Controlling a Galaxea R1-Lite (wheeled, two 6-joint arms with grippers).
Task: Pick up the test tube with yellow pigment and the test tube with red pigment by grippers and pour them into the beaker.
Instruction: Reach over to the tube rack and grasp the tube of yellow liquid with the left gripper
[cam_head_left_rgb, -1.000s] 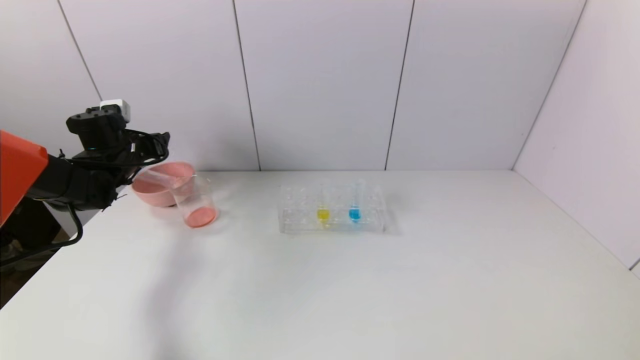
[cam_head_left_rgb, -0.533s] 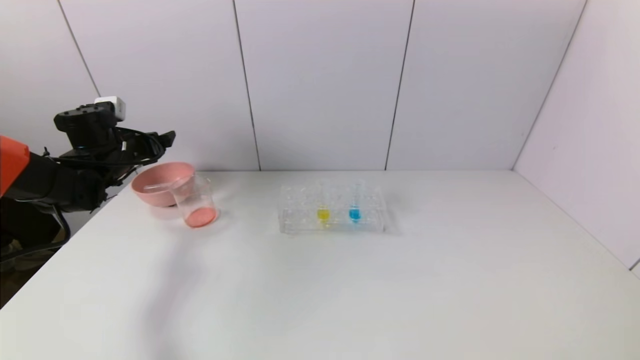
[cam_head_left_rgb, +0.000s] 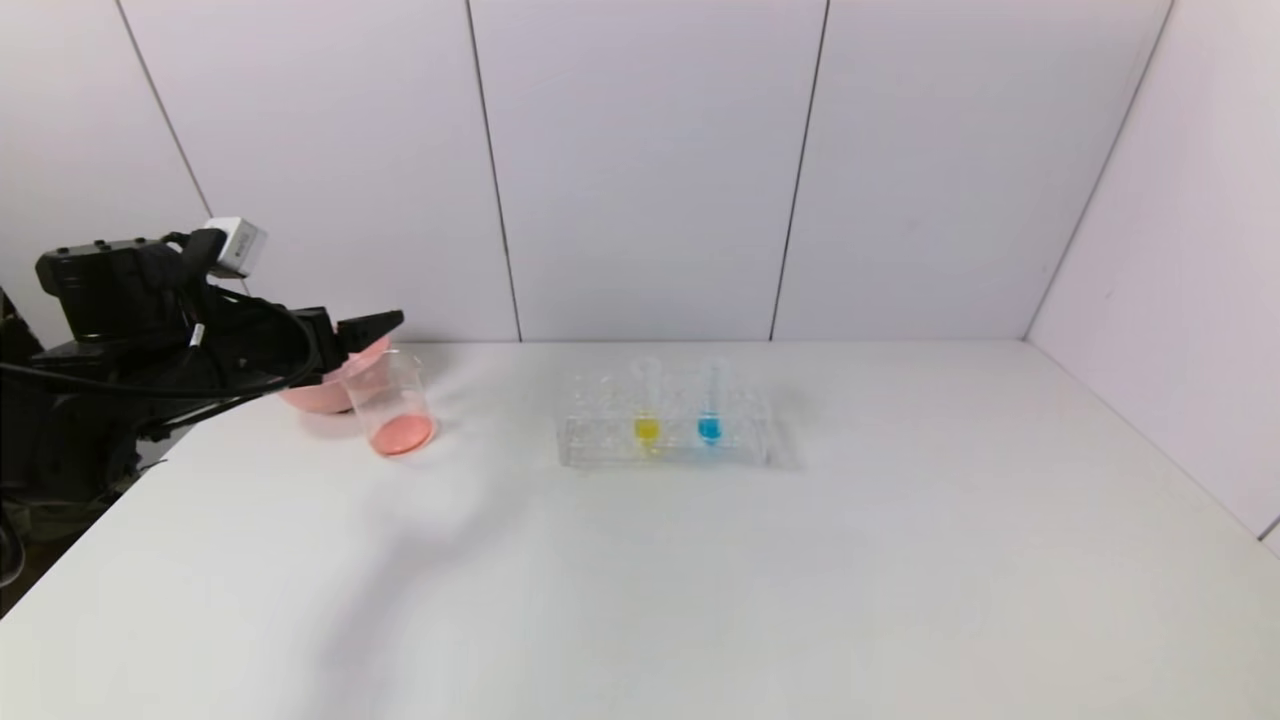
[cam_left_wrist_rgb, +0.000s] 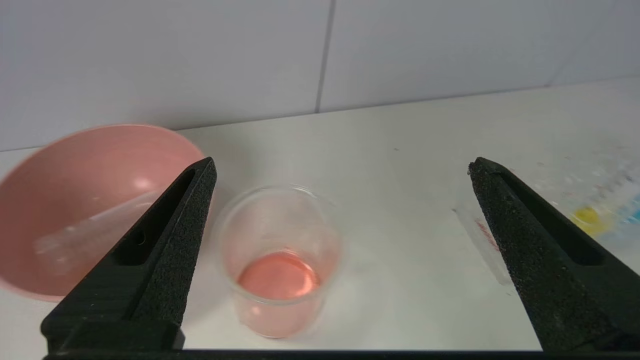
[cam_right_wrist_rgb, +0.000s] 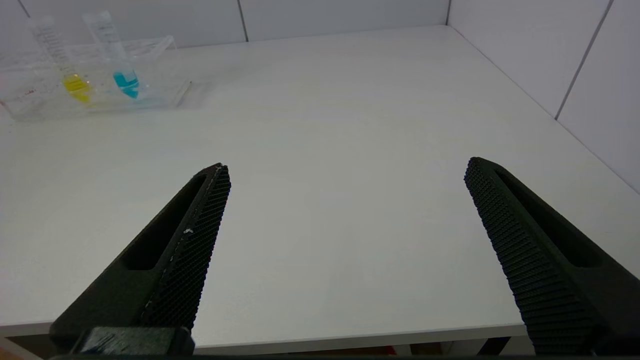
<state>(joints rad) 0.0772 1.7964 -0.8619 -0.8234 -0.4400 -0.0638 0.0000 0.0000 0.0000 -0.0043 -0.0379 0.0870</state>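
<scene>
Red is poured; the test tube with yellow pigment (cam_head_left_rgb: 646, 412) comes next.
Left tool (cam_left_wrist_rgb: 340, 167), wide open and empty, should swing toward 3 o'clock, closing squarely on its upper glass.

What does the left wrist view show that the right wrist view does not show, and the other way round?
Only the left wrist view shows the beaker with red liquid at its bottom, the pink bowl beside it with an empty clear tube lying inside, and the open left gripper.

Only the right wrist view shows the open right gripper and the table's right corner.

Both show the white table, the clear rack, the test tube with yellow pigment and the blue-liquid tube.
</scene>
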